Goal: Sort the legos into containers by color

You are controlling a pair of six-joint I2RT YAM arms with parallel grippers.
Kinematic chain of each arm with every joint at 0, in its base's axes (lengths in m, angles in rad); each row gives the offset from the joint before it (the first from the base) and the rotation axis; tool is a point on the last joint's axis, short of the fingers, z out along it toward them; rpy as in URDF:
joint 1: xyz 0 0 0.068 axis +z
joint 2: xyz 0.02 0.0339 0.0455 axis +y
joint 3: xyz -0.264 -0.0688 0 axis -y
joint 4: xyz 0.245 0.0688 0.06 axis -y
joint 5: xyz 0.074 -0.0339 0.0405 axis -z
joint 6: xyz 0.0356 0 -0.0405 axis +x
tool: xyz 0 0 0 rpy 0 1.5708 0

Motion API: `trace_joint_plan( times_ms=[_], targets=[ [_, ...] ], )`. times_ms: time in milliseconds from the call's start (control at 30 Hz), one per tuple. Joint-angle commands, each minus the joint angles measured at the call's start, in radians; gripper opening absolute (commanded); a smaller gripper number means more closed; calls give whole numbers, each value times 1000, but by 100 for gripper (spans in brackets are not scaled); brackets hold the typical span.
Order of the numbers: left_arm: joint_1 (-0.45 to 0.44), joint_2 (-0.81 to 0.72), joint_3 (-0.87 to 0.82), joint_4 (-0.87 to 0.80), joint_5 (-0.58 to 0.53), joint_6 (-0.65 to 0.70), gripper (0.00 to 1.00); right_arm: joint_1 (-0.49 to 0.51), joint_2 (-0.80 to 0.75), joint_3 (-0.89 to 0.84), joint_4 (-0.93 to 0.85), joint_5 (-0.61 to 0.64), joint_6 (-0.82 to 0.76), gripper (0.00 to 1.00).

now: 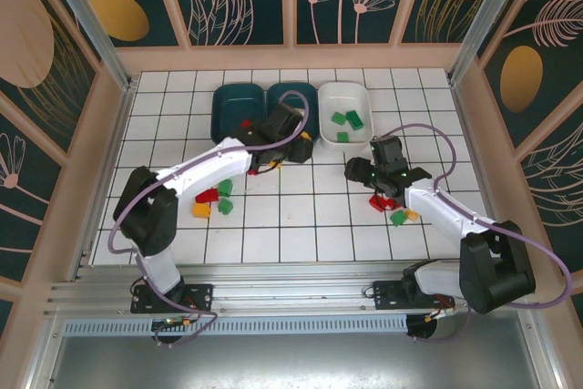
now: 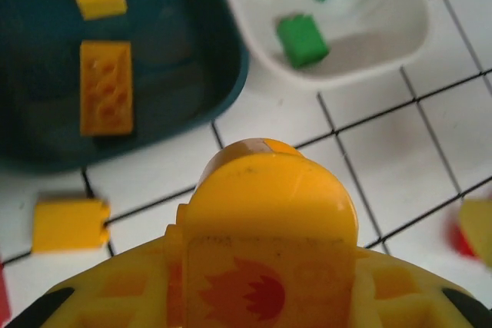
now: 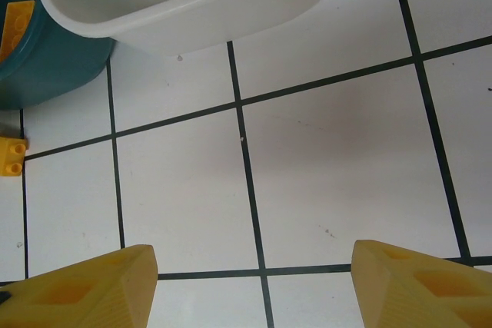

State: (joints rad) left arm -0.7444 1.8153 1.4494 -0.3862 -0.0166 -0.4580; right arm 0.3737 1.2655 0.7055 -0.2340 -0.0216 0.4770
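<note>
White tray: upper middle of the overhead view, the right-most of 3 trays set side by side; 3 green bricks lie in it.
Left teal tray: upper left of centre, with 1 red brick on its floor.
Middle teal tray: between the other 2; the left wrist view shows 2 yellow bricks lying in it.
Left gripper: above the tiles just below where the middle teal tray meets the white one, clenched on a yellow rounded piece that bears a flame mark. Fingers and piece are the same yellow, so their edges are hard to part.
Right gripper: fingers part open with nothing between them, over bare tile below the white tray's near corner.
Left cluster: red, green and yellow bricks on the tiles at centre left, beside the left arm.
Right cluster: red, green and yellow bricks at centre right, partly under the right arm.
Single yellow brick: on a tile just outside the middle teal tray, lower left of the left wrist view.
</note>
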Motion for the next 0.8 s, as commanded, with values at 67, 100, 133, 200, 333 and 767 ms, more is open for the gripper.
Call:
trace_joint_plan(
  times_ms=[67,100,133,200,333,767],
  targets=[
    [82,164,176,-86,60,39,20,-11,-42,-14,-4,-3,-12,68],
    [95,188,209,-92,71,38,20,-11,-51,-15,-7,-3,-10,68],
    [112,213,241,-97,79,37,20,-12,-59,-18,-11,-1,-8,68],
    [139,261,305,-111,87,38,20,-12,-76,-24,-15,-2,-3,68],
    [162,385,471,-199,56,58,20,-14,-97,-40,-19,-9,5,68],
    [180,526,672,-282,-19,59,66,-13,-117,-14,-36,-30,-11,69]
  ],
)
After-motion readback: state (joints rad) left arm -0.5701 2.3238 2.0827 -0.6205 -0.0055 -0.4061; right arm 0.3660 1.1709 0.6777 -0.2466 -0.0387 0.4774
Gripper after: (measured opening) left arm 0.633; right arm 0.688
